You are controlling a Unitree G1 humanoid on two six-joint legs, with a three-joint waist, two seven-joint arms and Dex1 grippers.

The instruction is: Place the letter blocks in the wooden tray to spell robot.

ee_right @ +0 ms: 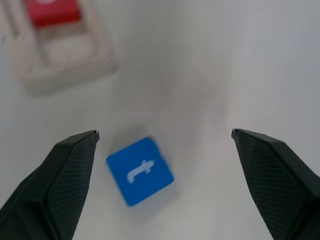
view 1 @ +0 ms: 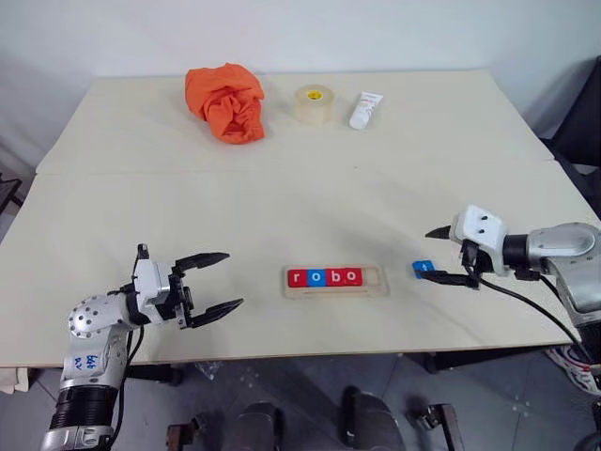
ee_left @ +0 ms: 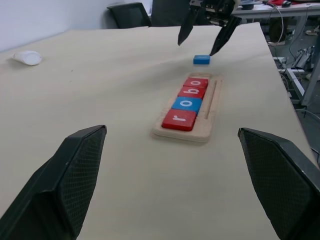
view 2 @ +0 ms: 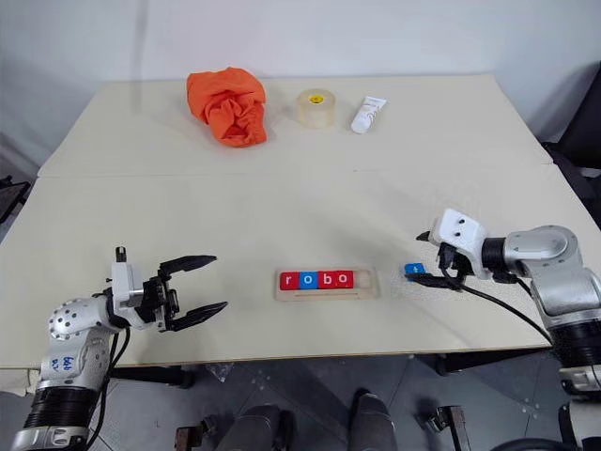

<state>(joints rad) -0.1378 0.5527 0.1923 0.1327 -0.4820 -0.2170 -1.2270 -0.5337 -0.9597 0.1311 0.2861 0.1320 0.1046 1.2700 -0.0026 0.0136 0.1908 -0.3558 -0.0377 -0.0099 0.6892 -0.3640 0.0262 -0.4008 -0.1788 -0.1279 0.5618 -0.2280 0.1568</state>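
The setting reads as a robotics lab or test room within an office-type space. A large pale desk (view 1: 310,178) stands against a plain white wall, made of two boards butted together. Beyond its far end, the left wrist view shows black office chairs (ee_left: 130,14) and further desks (ee_left: 280,9) crowded with equipment and loose cables. The floor (view 1: 310,395) beneath is grey and hard. Props on the desk are sparse and unrelated: an orange cloth (view 1: 225,101), a tape roll (view 1: 314,104), a white tube (view 1: 366,110).
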